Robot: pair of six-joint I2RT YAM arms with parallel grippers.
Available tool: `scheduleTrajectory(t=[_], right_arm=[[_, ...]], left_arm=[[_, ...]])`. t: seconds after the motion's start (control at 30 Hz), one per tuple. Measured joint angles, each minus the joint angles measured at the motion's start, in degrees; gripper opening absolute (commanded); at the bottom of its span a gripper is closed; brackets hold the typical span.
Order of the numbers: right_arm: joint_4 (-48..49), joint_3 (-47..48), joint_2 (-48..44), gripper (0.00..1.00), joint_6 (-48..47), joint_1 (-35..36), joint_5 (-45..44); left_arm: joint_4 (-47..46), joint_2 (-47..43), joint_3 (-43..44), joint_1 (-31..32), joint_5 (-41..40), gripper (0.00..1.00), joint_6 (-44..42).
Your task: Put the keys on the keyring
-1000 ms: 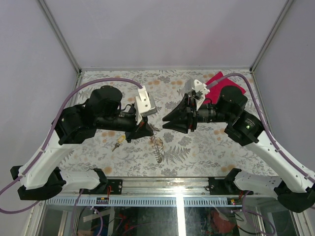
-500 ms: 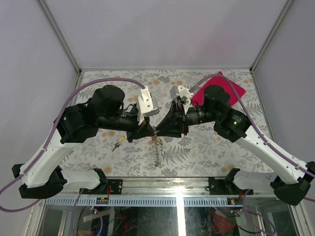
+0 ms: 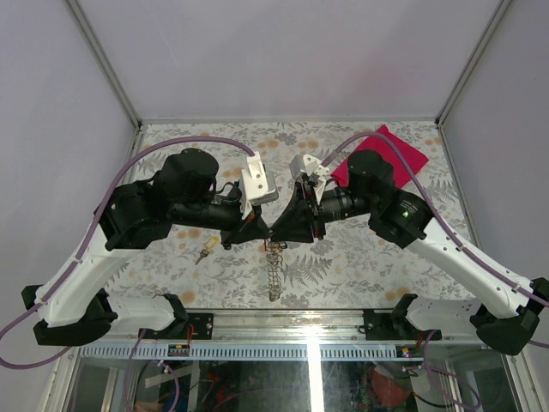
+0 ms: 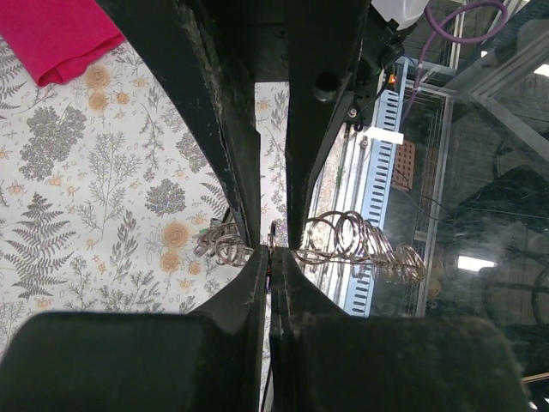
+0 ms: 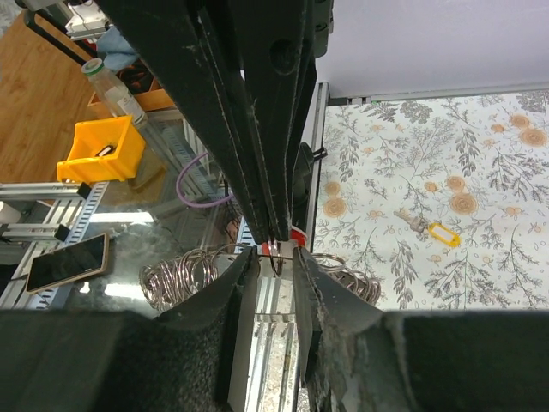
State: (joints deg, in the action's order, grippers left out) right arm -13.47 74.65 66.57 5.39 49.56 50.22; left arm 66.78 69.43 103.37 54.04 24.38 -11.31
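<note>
We are watching the two arms meeting tip to tip over the middle of the floral worktop (image 3: pixel 343 257). The left gripper (image 4: pixel 271 259) is pinching its fingers together on one thin loop of the keyring (image 3: pixel 273 273), a string of wire rings that is hanging from the pinch and trailing toward the near edge. The right gripper (image 5: pixel 276 262) is facing it with a narrow gap between its fingers, straddling the same loop; we cannot tell whether it is clamping anything. A small red piece (image 5: pixel 281 248) is showing in that gap, and we cannot tell whether it is the red key. The yellow key (image 3: pixel 206 252) is lying flat on the worktop, left of the middle toward the near edge, apart from both grippers. A red cloth (image 3: pixel 390 151) is lying in the far right corner.
</note>
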Motion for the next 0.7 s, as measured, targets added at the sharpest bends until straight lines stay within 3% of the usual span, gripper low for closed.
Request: scheduleTrajectory(t=[0.2, 0.37, 0.57, 0.7], right_arm=[[0.0, 0.2, 0.2, 0.01, -0.3, 0.9, 0.1], [-0.3, 0.2, 0.1, 0.0, -1.1, 1.1, -0.2], [0.4, 0.0, -0.7, 0.0, -1.2, 1.1, -0.6], [0.9, -0.3, -1.7, 0.0, -1.0, 1.1, -0.6]], left_arm=[[0.5, 0.0, 0.0, 0.3, -0.1, 0.0, -0.1], [0.6, 0.0, 0.0, 0.3, -0.1, 0.07, 0.0], [-2.1, -2.4, -1.3, 0.4, -0.2, 0.27, 0.3], [-5.2, -6.0, -3.5, 0.4, 0.0, 0.32, 1.0]])
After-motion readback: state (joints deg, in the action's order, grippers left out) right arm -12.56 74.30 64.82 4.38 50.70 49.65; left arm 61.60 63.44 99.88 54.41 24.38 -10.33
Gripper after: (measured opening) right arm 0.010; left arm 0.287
